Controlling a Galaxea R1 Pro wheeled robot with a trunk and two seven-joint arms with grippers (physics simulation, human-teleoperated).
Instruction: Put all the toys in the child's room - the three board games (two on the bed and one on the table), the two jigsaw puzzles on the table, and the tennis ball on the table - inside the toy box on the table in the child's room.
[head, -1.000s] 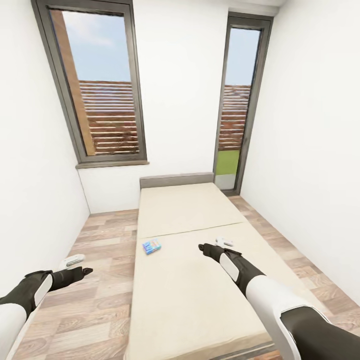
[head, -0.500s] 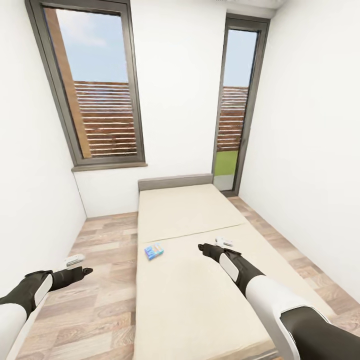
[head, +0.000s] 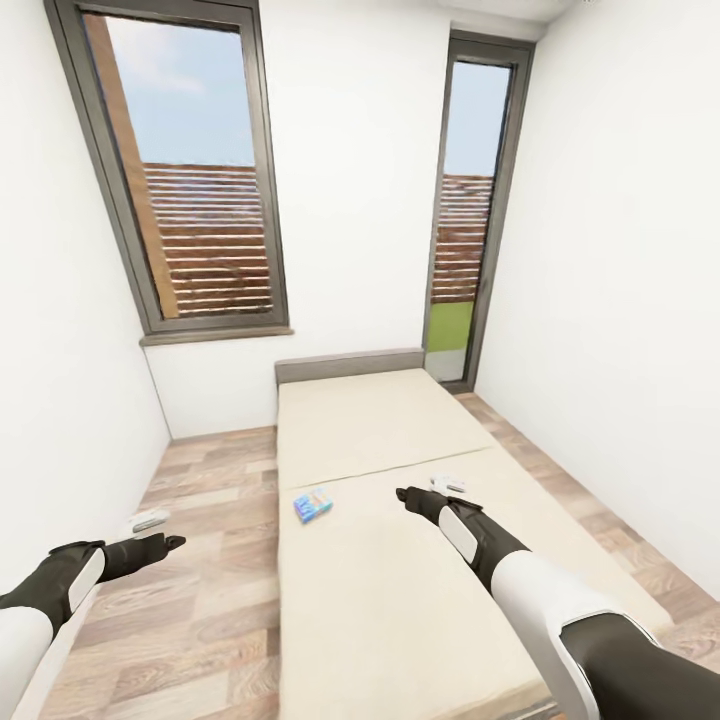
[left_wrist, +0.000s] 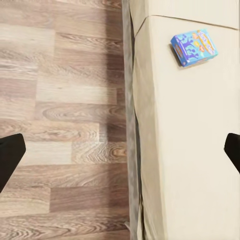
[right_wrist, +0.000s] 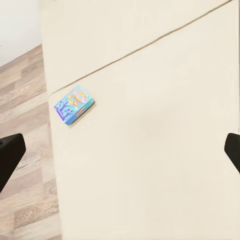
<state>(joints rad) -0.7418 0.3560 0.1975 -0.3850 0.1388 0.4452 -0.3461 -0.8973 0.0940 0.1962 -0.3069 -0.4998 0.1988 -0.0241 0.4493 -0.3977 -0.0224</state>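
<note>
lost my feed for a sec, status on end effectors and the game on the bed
Both end effectors open, empty: left over floor, right over bed. Blue board game flat near mattress's left edge. Nothing blocking it.

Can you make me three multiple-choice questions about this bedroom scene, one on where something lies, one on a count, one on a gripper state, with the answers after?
1. Where does the light blue board game lie?
A. on the floor
B. on the bed near its left edge
C. on the window sill

2. How many board games are in sight on the bed?
A. one
B. two
C. three

3. What state is the right gripper in?
A. shut on the board game
B. shut on a ball
C. open and holding nothing

Answers: 1 B, the box rests on the cream mattress close to the edge beside the wood floor. 2 A, a single blue box shows there. 3 C, its fingertips sit wide apart in the right wrist view, with bare mattress between.
</note>
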